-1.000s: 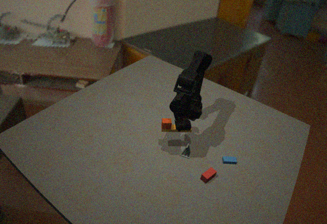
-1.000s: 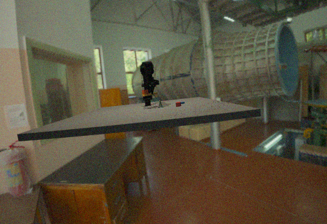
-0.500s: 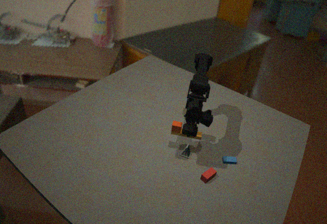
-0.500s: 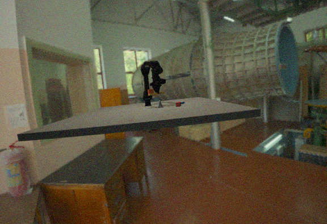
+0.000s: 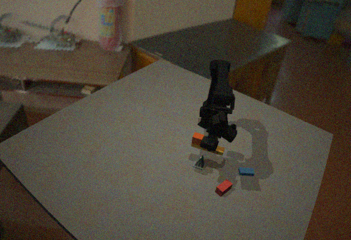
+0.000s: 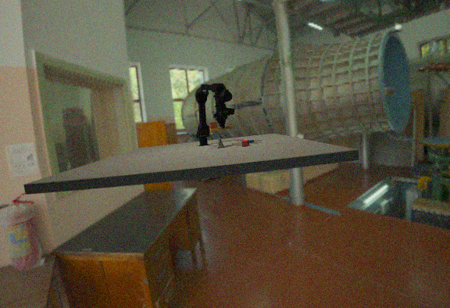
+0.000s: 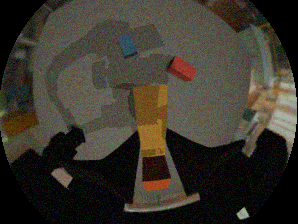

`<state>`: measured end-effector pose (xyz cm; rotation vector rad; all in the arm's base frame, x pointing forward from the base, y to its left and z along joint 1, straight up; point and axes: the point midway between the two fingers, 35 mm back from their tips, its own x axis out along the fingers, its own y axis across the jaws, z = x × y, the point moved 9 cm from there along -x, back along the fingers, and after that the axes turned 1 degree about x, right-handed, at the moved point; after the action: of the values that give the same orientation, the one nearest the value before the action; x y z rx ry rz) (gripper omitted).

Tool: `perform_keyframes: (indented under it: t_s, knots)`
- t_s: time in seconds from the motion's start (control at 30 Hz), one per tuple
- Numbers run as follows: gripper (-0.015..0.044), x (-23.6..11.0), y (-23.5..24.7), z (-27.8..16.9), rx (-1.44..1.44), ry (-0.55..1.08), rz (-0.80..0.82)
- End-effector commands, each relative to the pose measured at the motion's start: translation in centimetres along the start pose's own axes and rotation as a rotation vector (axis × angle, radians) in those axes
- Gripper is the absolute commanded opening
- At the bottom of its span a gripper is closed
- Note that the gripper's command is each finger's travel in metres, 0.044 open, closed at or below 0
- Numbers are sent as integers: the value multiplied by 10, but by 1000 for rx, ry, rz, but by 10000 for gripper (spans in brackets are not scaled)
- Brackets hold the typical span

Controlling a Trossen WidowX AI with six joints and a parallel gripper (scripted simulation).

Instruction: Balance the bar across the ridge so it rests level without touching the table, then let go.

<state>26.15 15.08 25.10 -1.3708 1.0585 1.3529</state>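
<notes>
The bar (image 5: 220, 150) (image 6: 226, 127) (image 7: 150, 107) is yellow with a raised orange block (image 5: 198, 139) (image 6: 213, 125) (image 7: 157, 185) at one end. My gripper (image 5: 210, 148) (image 6: 222, 126) (image 7: 152, 132) is shut on the bar between its ends, with fingers pointing down, and holds it above the table. The bar looks about level in the exterior view. The ridge (image 5: 200, 162) (image 6: 220, 144), small and dark grey-green with a pointed top, stands on the table below the bar, with a gap between them. The ridge is not visible in the wrist view, where the bar and fingers cover the middle.
A red block (image 5: 223, 187) (image 6: 245, 143) (image 7: 182, 69) and a flat blue block (image 5: 246, 172) (image 6: 251, 141) (image 7: 127, 45) lie on the grey table (image 5: 122, 175) (image 6: 156, 162) (image 7: 210, 110) beyond the ridge. The arm's shadow falls near them.
</notes>
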Motion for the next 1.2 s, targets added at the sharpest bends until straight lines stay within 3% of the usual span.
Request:
perform_keyframes:
  t_s: [0.0,0.73,1.17]
  knots:
    - [0,6,-2,2,6,5,3]
    - [0,42,-3,2,9,5,3]
    - [0,42,-3,2,9,5,3]
